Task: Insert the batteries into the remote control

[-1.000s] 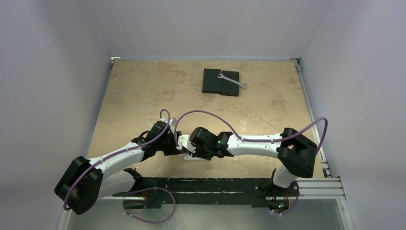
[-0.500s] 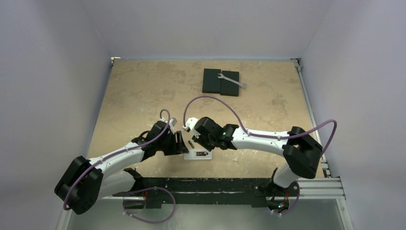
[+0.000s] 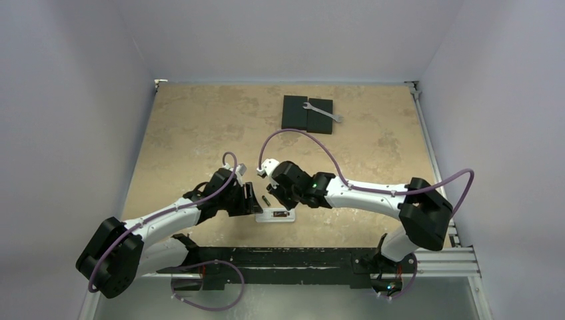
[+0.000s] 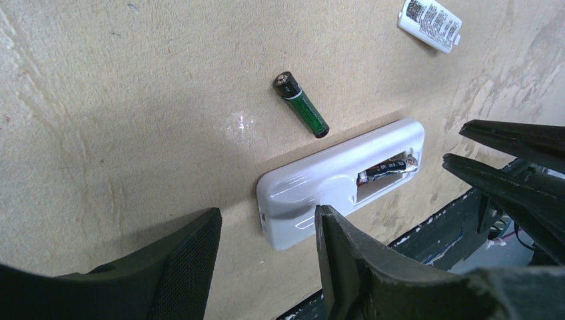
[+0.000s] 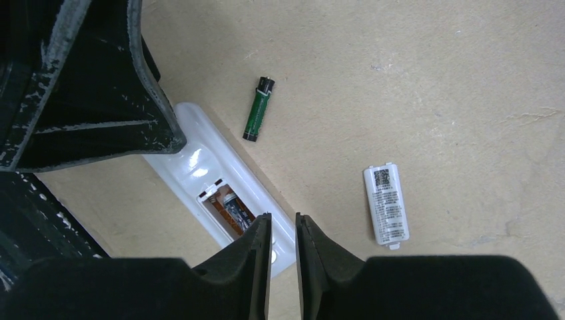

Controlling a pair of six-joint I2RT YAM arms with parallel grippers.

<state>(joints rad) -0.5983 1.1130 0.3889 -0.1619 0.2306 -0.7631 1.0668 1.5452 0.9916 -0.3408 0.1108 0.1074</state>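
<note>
The left arm [image 3: 160, 217] is reaching forward and to the right from its base, low over the table [image 3: 186, 133], with its elbow folded. The left gripper [image 4: 266, 212] is pointing at the near end of the remote [image 4: 333, 183]. Its fingers are standing spread and pinching nothing. One finger is overlapping the remote's edge in the left wrist view, and I cannot tell whether it is touching.

The right arm [image 3: 366, 193] is stretching leftward across the table's near part, wrist bent down. The right gripper [image 5: 283, 220] is hovering over the remote's other end. Its fingers are sitting almost pressed together, with a thin gap between them and nothing in it.

The remote is lying back up near the table's front edge, between the two grippers, with its recess uncovered. The seated battery [image 4: 388, 168] is resting inside that recess. The loose battery [image 4: 301, 105] is lying on the table just beside the remote, apart from it. The cover [image 5: 386, 205] is lying label up near the remote. Two blocks [image 3: 306, 114] are sitting at the far side with a wrench [image 3: 323, 111] across them.
</note>
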